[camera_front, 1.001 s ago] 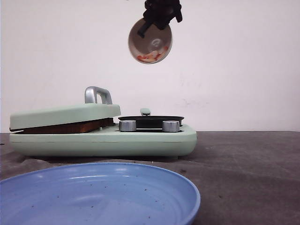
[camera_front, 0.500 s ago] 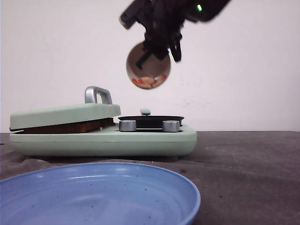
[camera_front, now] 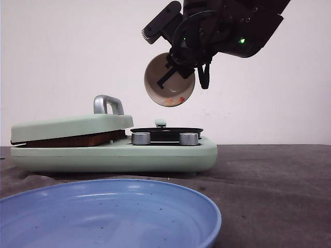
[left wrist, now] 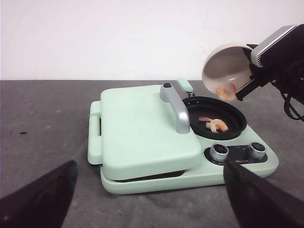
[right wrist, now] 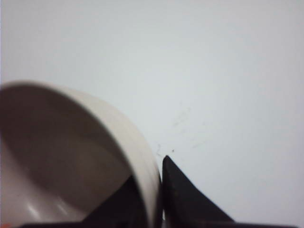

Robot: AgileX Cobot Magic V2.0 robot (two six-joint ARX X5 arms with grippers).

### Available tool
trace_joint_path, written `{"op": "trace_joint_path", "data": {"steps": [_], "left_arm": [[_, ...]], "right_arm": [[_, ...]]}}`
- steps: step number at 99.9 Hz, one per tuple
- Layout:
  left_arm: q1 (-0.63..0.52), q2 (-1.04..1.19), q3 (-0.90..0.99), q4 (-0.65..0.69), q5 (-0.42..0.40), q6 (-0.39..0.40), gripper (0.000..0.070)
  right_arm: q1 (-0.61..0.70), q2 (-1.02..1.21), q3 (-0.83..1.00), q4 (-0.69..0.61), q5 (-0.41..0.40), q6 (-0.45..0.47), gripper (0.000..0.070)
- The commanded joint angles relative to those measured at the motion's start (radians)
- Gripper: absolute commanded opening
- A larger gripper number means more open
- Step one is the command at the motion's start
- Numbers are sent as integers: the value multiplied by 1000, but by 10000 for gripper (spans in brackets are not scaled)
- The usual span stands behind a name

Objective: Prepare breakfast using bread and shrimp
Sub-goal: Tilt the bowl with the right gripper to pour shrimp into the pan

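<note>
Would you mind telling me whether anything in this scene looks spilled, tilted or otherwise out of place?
The cooker's lid is tilted, and so is the bowl, held on its side by the right tool above the black pan. Some shrimp lie in the pan, others remain in the bowl. Nothing has spilled onto the table.

bowl [camera_front: 169,82]: beige outside, paler cream inside, glossy
shrimp [left wrist: 214,124]: pinkish-orange with white bits, on black pan; a few more orange pieces in the bowl
pan [left wrist: 216,124]: black, matte
cooker [left wrist: 147,137]: pale mint green all over, lid same green
handle [left wrist: 175,107]: silver-grey metal, dark cap at one end
knobs [left wrist: 219,152]: silver with dark centres
bread [camera_front: 72,140]: only a brown crust edge shows under the lid
plate [camera_front: 196,206]: light blue, faint concentric rings, small dark specks
table [camera_front: 269,181]: dark grey, mottled
wall [camera_front: 62,51]: plain white, faint marks
right gripper [camera_front: 178,64]: black, one green light on the arm
left fingers [left wrist: 38,199]: black, blurred
</note>
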Motion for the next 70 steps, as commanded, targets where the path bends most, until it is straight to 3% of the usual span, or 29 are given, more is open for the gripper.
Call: {"op": "trace_joint_path", "data": {"steps": [1,53,70], "left_arm": [[0,-2,2,11,-1,12,554],[0,-2,2,9,-1,13,554],[0,-2,2,6,-1,13,554]], "right_arm": [[3,14,10,15,-10,27,1],[-31,14,10,10,-24,93,1],[-21,14,11,28,22,98,2]]}}
